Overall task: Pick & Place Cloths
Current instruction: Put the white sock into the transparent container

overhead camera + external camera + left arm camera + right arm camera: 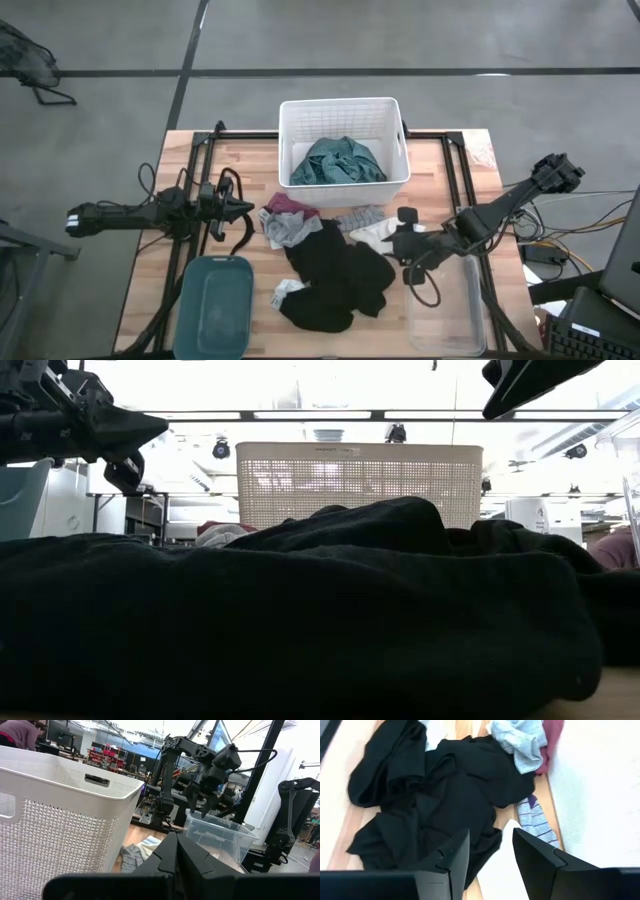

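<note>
1. Wooden table (470, 160), slatted, carrying everything else; white slatted basket (343, 118) at the far edge, teal tub (215, 305) and clear plastic bin (445, 305) at the near edge, left and right.
2. Large black cloth (335, 280), sprawled in deep folds mid-table between tub and bin, filling the low view. Likely soft, limp and a little heavy for fabric; best pinched at a raised fold or ridge, not at a flat spread, with trailing ends expected to drag on lifting.
3. Large teal cloth (337, 160), crumpled inside the basket, already placed by the look of it.
4. Grey cloth (288, 230) and maroon-pink cloth (290, 203), bunched together just in front of the basket, touching the black one. Light, floppy; easy to take two at once by mistake.
5. White striped sock-like pieces (536, 822), beside the black cloth near the basket wall. Thin, flat; a pinch at an edge or a wrinkle probably needed.
6. Right gripper (490, 851), above the black cloth's edge, fingers parted with a moderate gap, holding nothing.
7. Left gripper (243, 208), off to the left of the pile, pointing toward it, pinched fully together, empty.
</note>
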### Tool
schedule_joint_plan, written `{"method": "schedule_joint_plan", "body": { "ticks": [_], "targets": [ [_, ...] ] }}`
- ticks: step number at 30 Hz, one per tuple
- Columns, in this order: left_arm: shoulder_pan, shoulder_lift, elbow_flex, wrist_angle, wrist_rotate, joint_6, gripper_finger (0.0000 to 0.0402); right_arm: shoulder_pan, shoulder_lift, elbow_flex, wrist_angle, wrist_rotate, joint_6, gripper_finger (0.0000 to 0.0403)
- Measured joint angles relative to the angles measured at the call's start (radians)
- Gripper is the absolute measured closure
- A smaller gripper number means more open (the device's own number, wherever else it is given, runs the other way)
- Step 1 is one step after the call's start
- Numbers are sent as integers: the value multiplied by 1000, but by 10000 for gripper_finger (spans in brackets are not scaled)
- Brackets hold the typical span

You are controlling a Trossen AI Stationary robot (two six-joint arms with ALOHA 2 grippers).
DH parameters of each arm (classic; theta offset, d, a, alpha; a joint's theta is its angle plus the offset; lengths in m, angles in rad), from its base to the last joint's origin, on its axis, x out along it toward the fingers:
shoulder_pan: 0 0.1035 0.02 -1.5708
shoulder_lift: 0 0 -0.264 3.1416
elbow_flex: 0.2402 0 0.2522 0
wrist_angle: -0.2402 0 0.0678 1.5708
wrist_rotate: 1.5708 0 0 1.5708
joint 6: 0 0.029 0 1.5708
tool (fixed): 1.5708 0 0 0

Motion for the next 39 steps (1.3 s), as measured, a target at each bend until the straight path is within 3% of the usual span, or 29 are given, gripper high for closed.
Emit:
{"method": "schedule_joint_plan", "body": {
  "ticks": [7, 13, 20, 27, 33, 39],
  "targets": [
    [0, 0, 0, -1, 0, 0, 390, -20, 0, -1, -2, 52, 7, 282],
    [0, 0, 0, -3, 0, 0, 390, -80, 52, -1, 9, 58, 24, 259],
    [0, 0, 0, -10, 0, 0, 390, -120, 210, 18, -4, 55, -16, 201],
    [0, 0, 0, -11, 0, 0, 390, -124, 412, 134, -71, 55, -45, 159],
    [0, 0, 0, -12, 0, 0, 390, -143, 553, 242, -232, 122, 31, 159],
    [0, 0, 0, -14, 0, 0, 390, -157, 647, 256, -246, 142, 79, 176]
  ]
}}
